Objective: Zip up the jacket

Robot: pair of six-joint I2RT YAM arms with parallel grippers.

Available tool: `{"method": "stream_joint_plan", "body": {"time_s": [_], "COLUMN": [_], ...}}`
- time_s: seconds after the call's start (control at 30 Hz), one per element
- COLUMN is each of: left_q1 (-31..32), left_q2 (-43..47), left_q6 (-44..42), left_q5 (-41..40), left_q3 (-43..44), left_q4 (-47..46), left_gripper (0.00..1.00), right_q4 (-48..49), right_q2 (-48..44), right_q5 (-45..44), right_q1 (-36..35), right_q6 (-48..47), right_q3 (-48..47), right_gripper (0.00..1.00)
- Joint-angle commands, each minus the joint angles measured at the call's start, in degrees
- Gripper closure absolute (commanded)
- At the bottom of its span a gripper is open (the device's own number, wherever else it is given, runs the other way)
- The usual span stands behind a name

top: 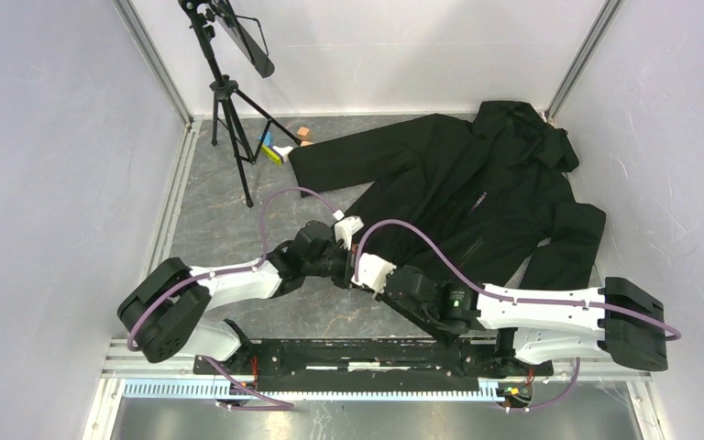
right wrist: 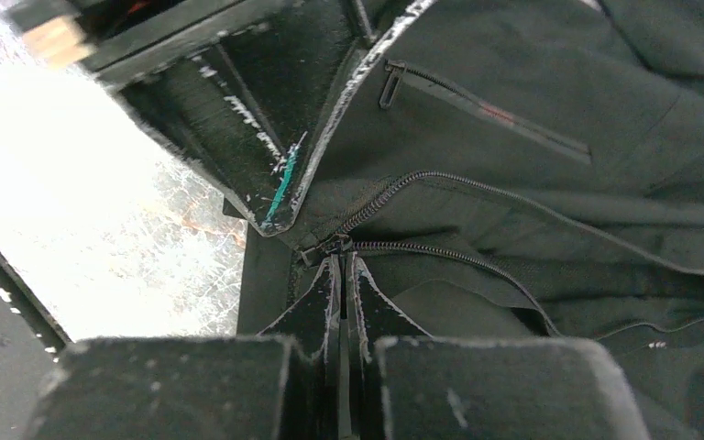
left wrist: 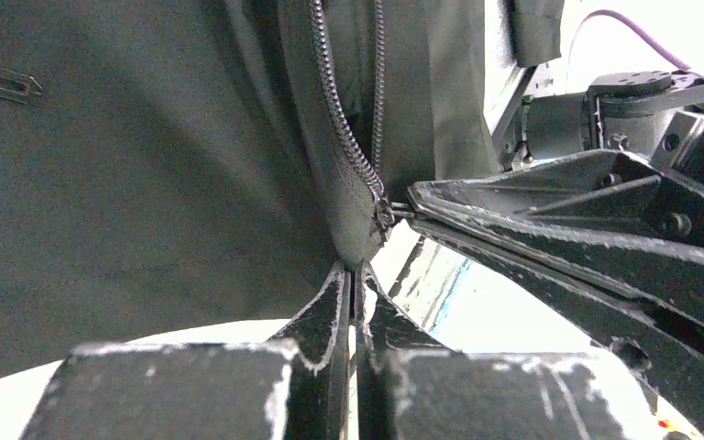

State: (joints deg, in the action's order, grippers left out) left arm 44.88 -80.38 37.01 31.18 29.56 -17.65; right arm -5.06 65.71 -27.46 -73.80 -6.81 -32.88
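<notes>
Grey marbled tabletop (top: 220,229) with white walls around it, a tripod (top: 224,92) at the back left and small coloured blocks (top: 277,147) beside a sleeve end. From above, we see the jacket (top: 477,202) spread over the right and back of the table, with its hood toward the far right corner and its hem toward the arms. The left gripper (top: 344,266) and right gripper (top: 376,275) meet at the near hem.

From the left wrist, our left jaws are pressed together on the hem fabric just below the foot of the zipper (left wrist: 339,119), whose teeth run upward unjoined. The right fingers reach in from the right and touch the slider (left wrist: 385,215).

From the right wrist, the right jaws are closed tight and seem to nip the slider's pull. The two tooth rows part just beyond it.

We judge the cloth soft, light and limp, so it is likely to bunch unless the hem is held taut. The best hold is the small stiff pull, though it could slip.
</notes>
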Motion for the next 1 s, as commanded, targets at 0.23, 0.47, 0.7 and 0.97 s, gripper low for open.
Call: {"method": "stream_joint_plan", "body": {"time_s": [0.23,0.47,0.7,0.97], "left_q1": [2.48,2.49,2.47,2.49], "left_q2": [7.58,7.07,7.10,5.53], "left_q6": [-6.25,-6.00,-2.51,-0.50], "left_q5": [-4.92,0.52,0.13,-1.10], "left_q3": [-1.43,1.01,1.82,2.39], "left_q4": [13.87,12.27,8.99,5.57], "left_gripper": [0.98,0.98,0.76,0.53], "right_q4": [-8.31,-2.24,-0.10,1.46], "right_q2": [-3.72,-7.38,-6.82,-6.08], "right_q5": [6.21,18.37,20.69,21.46], "right_q1": [12.10,12.12,12.10,12.20], "right_q6": [7.32,5.54,6.71,6.72], "right_q3": [-0.54,2.25,3.48,4.10], "right_gripper": [1.00,1.00,1.00,1.00]}}
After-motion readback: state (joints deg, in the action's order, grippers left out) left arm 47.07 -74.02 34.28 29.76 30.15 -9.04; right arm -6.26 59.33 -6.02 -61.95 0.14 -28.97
